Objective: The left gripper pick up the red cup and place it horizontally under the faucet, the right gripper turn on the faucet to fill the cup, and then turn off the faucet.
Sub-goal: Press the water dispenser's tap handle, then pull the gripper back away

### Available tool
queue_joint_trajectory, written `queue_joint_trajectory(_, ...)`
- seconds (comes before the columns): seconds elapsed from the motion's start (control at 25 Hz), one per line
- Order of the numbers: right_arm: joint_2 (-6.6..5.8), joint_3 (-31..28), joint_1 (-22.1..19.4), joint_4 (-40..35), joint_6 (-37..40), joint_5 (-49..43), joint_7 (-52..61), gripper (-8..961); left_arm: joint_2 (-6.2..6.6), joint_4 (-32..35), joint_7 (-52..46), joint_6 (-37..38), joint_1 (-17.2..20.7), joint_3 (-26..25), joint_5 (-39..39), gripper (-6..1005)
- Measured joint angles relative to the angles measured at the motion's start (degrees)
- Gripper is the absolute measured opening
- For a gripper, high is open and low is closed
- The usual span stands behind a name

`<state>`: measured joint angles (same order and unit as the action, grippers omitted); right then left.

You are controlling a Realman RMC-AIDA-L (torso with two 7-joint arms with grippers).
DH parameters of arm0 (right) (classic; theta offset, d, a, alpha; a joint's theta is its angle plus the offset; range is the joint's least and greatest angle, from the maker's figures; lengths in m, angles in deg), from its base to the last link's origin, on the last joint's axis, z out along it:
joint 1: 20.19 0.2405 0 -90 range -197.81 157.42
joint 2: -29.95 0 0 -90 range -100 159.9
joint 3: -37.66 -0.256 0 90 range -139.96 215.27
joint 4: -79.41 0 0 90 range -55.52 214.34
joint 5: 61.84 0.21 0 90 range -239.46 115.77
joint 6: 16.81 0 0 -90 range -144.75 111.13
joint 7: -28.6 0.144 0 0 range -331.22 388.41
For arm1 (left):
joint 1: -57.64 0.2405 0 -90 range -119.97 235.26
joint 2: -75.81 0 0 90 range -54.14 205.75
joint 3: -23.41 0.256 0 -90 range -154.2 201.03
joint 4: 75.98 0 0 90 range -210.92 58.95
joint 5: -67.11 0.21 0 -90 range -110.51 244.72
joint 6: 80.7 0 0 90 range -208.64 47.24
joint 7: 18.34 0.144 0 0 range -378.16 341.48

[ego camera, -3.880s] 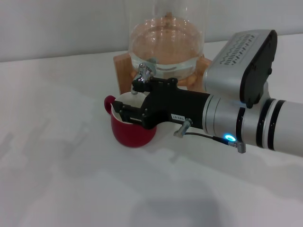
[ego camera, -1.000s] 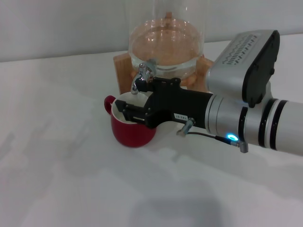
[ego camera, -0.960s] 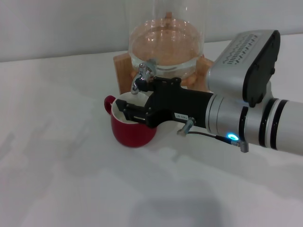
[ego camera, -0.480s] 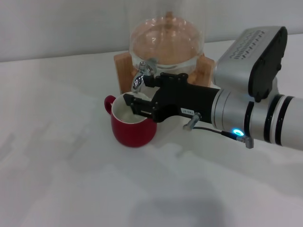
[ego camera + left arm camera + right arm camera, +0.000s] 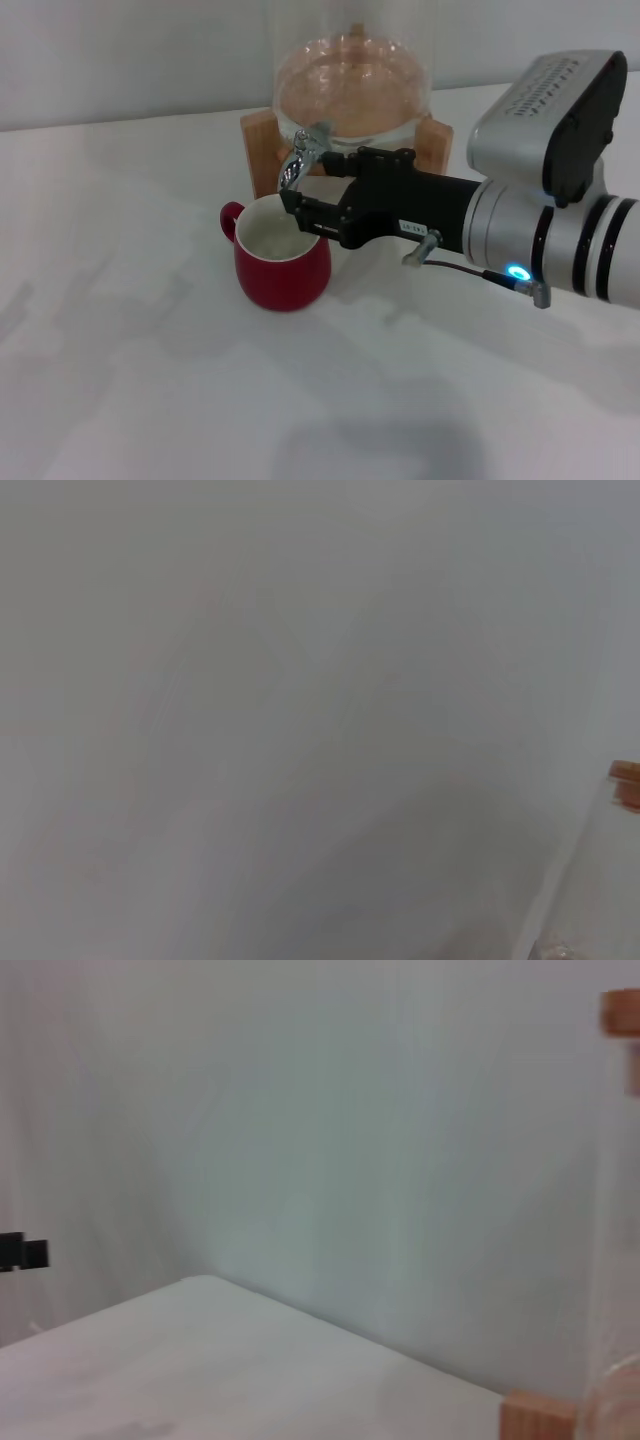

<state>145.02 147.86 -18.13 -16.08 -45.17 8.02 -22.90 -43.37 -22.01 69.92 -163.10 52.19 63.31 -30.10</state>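
A white table (image 5: 150, 400) fills the head view, bare on the robot's left of the cup and in front of the gripper, with only a plain wall behind it. At the table's far edge, just beyond the right gripper, a clear glass dispenser (image 5: 352, 90) sits on a light wooden stand (image 5: 262, 135) whose post shows beside the glass. The right arm (image 5: 560, 240), silver-white with black rings and a lit blue light, reaches in from the robot's right and ends in the right gripper (image 5: 300, 212), bulky and black, level with the table and pointed toward the robot's left. Its tips sit just over the far right part of the cup's rim and just below the faucet (image 5: 302, 160); whether they touch either one cannot be told, but the fingers are parted. The red cup (image 5: 280, 270) stands upright on the table directly beneath the chrome spout, its white inside showing and its small loop handle turned away from the gripper, toward the robot's left. The faucet's curved spout hangs above the cup's far rim, apart from it. The left gripper is out of sight but for its black fingertips at the left edge of the right wrist view; the left wrist view shows only pale wall and part of the glass dispenser with its wooden lid (image 5: 626, 780).
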Motion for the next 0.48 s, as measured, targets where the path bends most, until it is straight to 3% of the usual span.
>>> queue_joint_trajectory(0.48,0.08,-1.4,-0.5,0.0,0.4,0.0,-0.5,652,-0.05,0.0,0.0,-0.4,0.2,0.0,0.0,863)
